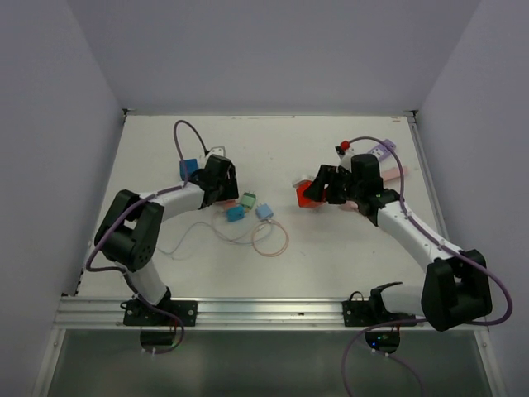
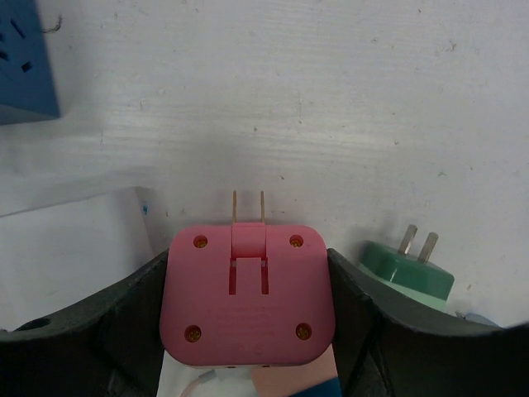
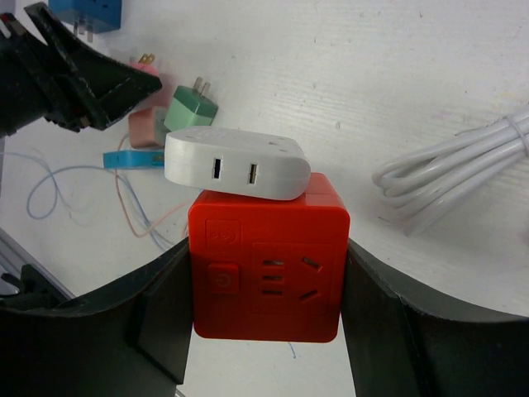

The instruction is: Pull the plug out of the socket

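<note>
My left gripper (image 2: 248, 308) is shut on a pink plug (image 2: 248, 294), gripping its two sides. The plug's two bare prongs point away over the white table and sit in no socket. My right gripper (image 3: 266, 289) is shut on a red cube socket (image 3: 269, 269), whose switch and pin holes face the camera. A white adapter plug (image 3: 235, 161) with two slots sits against the cube's far face. From above, the left gripper (image 1: 216, 179) is at centre left and the right gripper (image 1: 318, 192), holding the red socket (image 1: 307, 197), is at centre right, well apart.
A dark blue socket cube (image 2: 25, 58) lies beyond the left gripper and a green plug (image 2: 409, 273) lies beside it. Small blue plugs (image 1: 235, 213) and thin wire loops (image 1: 269, 238) lie mid-table. A coiled white cable (image 3: 455, 169) lies right of the red socket.
</note>
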